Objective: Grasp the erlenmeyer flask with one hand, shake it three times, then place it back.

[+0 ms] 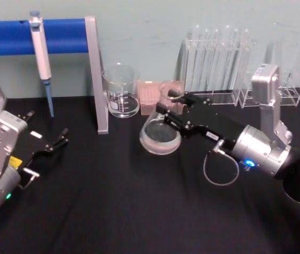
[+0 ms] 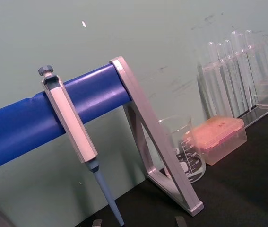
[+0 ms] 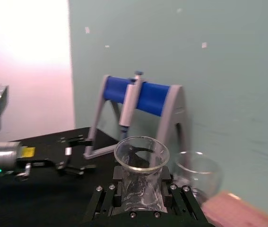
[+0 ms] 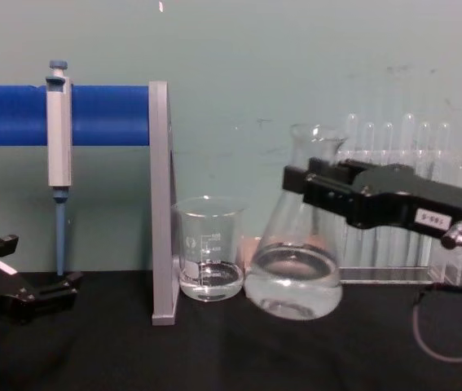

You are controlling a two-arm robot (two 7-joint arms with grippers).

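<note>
At table (image 1: pixel 128 211) centre, just right of the beaker (image 1: pixel 121 92), the flask (image 1: pixel 159 138) is held by the right gripper (image 1: pixel 169 103). The gripper reaches in from the right, and its black fingers (image 1: pixel 177 96) are clamped on either side of the glass neck, below the flared rim. The right wrist view confirms the grip: the neck sits between the two fingers (image 3: pixel 106 198), with the flask mouth (image 3: pixel 142 156) facing the camera.

Flask attitude: tilted, neck leaning toward the right gripper (image 4: pixel 312 183), wide base (image 4: pixel 294 281) toward the beaker (image 4: pixel 209 252). Clear liquid lies in the lower part of the cone. The base is clear of the black cloth.

Behind the flask stand a pink box (image 1: pixel 151 98) and a tube rack (image 1: pixel 218 63) against the wall. A blue-barred stand (image 1: pixel 12 36) at rear left carries a hanging pipette (image 1: pixel 40 53).

The left gripper (image 1: pixel 57 142) lies low at the table's left edge, well apart from the flask. Its fingers are spread and it holds nothing.
</note>
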